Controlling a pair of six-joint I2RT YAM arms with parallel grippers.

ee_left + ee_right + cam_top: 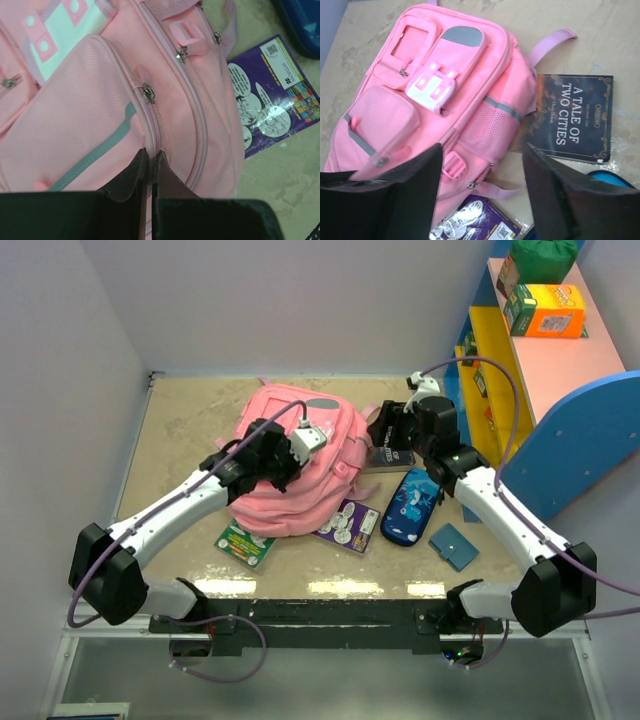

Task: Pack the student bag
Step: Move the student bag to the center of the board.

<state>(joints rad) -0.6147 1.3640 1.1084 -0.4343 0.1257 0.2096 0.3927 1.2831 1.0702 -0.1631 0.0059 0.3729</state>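
1. The student bag (310,500) lies front side up in the middle of the desk (190,430). It is between my two arms and is the biggest thing there.
2. My left gripper (151,152) is down on the bag's front, at the edge of a pocket. Its jaws are almost together, and a thin ridge of pink fabric along the zip seam is pinched between them.
3. A metal zip pull (146,93) sits on that same seam, just ahead of my left fingertips.
4. My right gripper (482,150) hangs above the bag's right side with its jaws wide apart, holding nothing. Below it I see the mesh side pocket and a pink strap.
5. A dark book titled "A Tale of Two Cities" (575,117) lies flat just beside the bag on the right, its near edge tucked under the bag.
6. A purple booklet (272,95) with cartoon pictures lies at the bag's near right corner, partly under it.
7. A dark-blue pencil case (408,508) lies to the right of that booklet, close to my right arm.
8. A green booklet (243,543) peeks out from under the bag's near left edge.
9. A small blue square pouch (453,545) lies apart from the bag, near the right front of the desk.
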